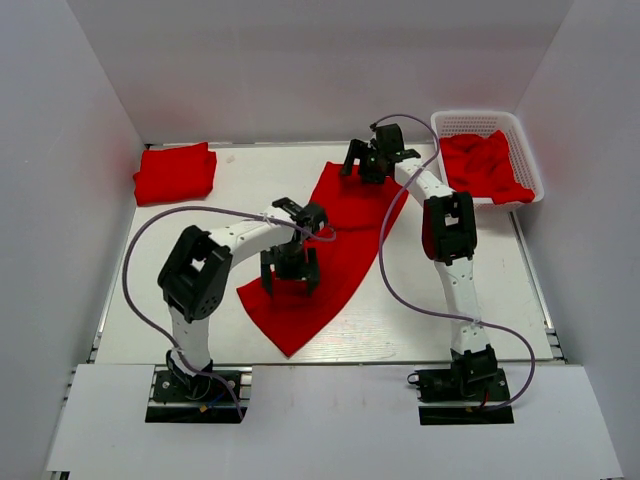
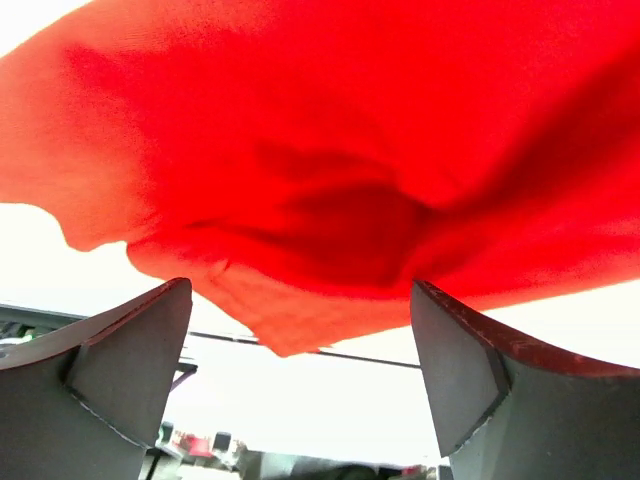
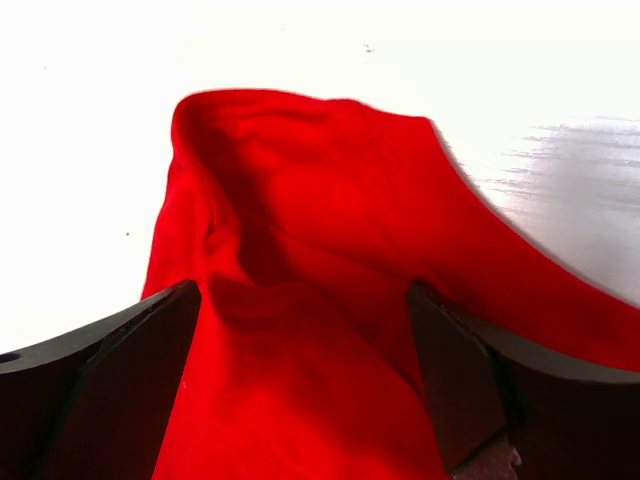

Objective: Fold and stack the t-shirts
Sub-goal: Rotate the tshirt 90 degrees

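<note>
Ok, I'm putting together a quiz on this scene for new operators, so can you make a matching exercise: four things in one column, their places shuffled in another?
Things:
1. folded shirt
2. spread shirt
3. crumpled shirt
4. basket

Places:
A. inside the basket
B. far right corner of the table
C. far left corner of the table
D. middle of the table

Pairs: 1-C, 2-D, 3-A, 4-B
</note>
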Available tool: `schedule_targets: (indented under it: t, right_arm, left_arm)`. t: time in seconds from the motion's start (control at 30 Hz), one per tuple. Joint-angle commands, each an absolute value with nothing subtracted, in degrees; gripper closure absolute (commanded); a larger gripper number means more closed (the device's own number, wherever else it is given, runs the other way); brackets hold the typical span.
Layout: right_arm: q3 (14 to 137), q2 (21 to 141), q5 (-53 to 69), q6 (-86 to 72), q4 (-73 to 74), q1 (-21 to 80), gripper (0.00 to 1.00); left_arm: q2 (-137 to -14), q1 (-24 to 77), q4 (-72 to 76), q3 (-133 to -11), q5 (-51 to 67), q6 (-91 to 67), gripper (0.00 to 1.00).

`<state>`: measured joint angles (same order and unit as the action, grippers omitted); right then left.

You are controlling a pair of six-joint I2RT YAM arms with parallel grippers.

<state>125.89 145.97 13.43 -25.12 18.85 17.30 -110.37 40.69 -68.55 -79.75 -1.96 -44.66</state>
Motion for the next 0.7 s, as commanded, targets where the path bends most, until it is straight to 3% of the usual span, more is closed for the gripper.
schedule_targets:
  t: [0.0,0.17,0.4,0.53,0.67]
  right_arm:
    - [126.39,144.25,10.92,-22.07,18.53,17.14,0.10]
    - [121.91,135.02,4.05,-15.83,20.48,18.28,0.10]
    - [117.78,125.43,-11.51,-13.45,28.38,22.93,0.10]
    - [113.83,122.36,-15.89,-18.53,37.51,26.44,0.10]
    - [105.22,118.67,-16.18,-27.14,36.83,29.08,0.10]
  left_arm:
    - [-101.09,41.04,-73.74,-86.03,-6.67,-46.59,0.00]
    - [-95.11,41.04,-73.04,-91.40,-8.70,-42.72,0.00]
    - [-89.65,39.73,-63.91,-83.42,-12.90,-38.76,0.00]
    - [-89.65,38.68,-63.80,-82.88,-17.75,-38.76,0.00]
    - [-88.07,37.36,-61.79,-79.39,-19.07,-38.76,0.00]
